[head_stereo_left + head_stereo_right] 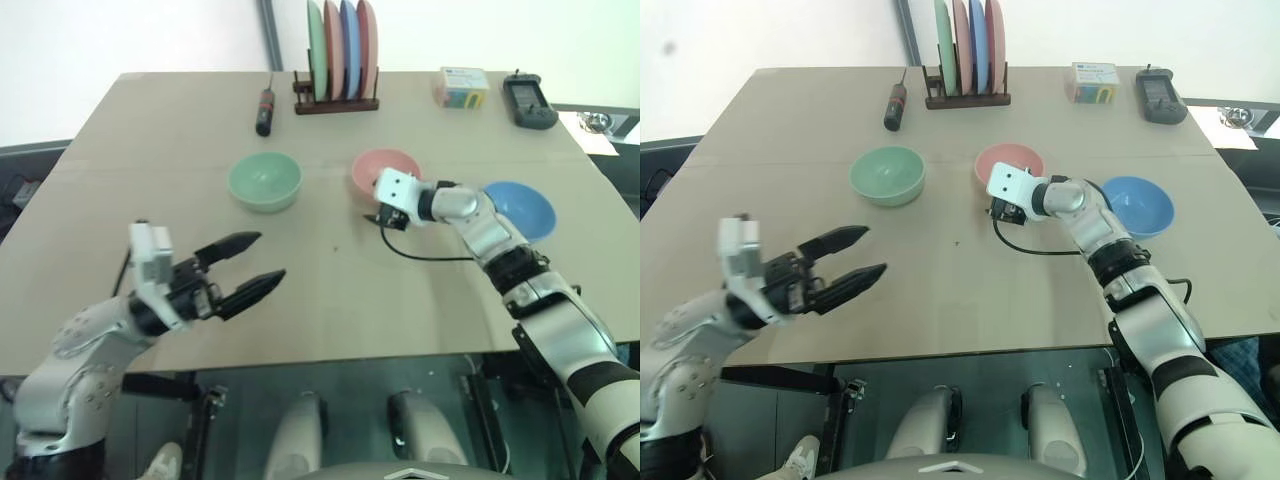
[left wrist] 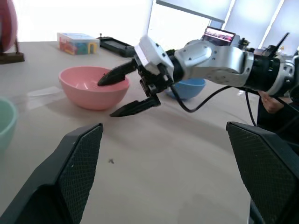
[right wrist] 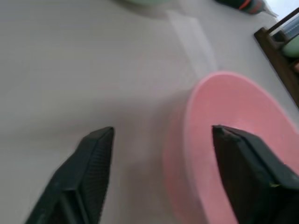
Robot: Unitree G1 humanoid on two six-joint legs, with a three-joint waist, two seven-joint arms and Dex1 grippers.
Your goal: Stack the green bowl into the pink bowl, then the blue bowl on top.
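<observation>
Risk: pink bowl could be tipped or dragged if the right gripper shuts off-centre, since its rim wall is straddled, one finger inside, one outside; nothing is gripped yet. Green bowl is left untouched at far left, blue bowl at right. Left gripper is held wide open, empty, nr front edge.

My two head eyes are looking forward and down over the whole table, sharing nearly the same scene. My left wrist camera is facing level across the table toward my right hand and the pink bowl. My right wrist camera is sitting very near that bowl's rim.
</observation>
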